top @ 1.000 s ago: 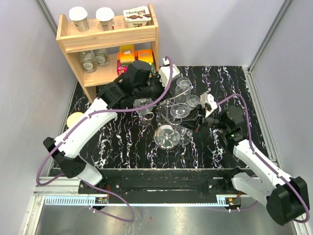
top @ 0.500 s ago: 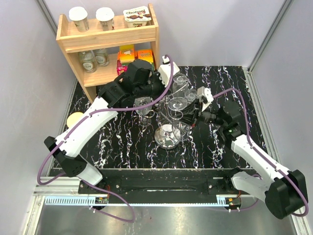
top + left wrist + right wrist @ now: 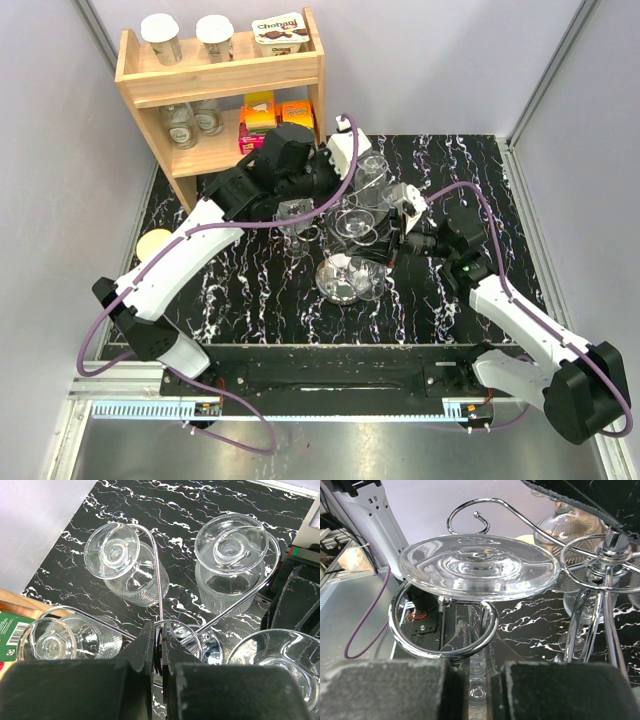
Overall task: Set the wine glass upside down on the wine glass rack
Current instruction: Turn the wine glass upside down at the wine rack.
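Black table (image 3: pixel 470 160), with a wooden shelf (image 3: pixel 220 75) at its far left corner. Mid table, a thin wire rack (image 3: pixel 615 545) with other glasses (image 3: pixel 112 552) hanging upside down. Left hand (image 3: pixel 160 645) pinched tight on the rack's middle post. Wine glass (image 3: pixel 477 567) upside down, stem inside a curled loop, round foot just above it. Right hand (image 3: pixel 472 672) clamped on that stem.

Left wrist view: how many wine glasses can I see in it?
4. The upper left glass, the upper right glass, the lower left glass, and the lower right glass, cut off by the picture edge. The left gripper may hide more.
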Available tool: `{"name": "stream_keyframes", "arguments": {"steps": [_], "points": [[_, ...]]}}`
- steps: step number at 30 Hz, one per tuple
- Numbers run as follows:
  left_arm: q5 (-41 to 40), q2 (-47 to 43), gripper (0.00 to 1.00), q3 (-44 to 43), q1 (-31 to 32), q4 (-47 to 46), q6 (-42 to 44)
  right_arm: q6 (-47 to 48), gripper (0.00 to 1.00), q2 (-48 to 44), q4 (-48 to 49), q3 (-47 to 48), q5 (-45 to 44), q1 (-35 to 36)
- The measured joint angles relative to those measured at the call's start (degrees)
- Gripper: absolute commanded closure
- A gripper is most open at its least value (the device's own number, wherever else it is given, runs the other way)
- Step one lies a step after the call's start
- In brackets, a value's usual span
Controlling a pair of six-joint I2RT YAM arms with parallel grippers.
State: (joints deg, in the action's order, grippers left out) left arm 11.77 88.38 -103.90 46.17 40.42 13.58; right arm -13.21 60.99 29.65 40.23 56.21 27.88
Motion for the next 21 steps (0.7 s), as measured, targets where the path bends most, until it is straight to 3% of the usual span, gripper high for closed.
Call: {"name": "stream_keyframes", "arguments": {"steps": [13, 21], "points": [[0.8, 0.0, 1.00, 0.4, 0.8, -0.2, 1.5, -10.7, 1.00, -1.4, 3.9, -1.3, 4.7, 0.0], [1.6, 0.0, 1.00, 0.4, 0.9, -0.3, 2.0, -20.1, 1.00, -1.4, 12.1, -3.2, 7.1, -0.5]]}}
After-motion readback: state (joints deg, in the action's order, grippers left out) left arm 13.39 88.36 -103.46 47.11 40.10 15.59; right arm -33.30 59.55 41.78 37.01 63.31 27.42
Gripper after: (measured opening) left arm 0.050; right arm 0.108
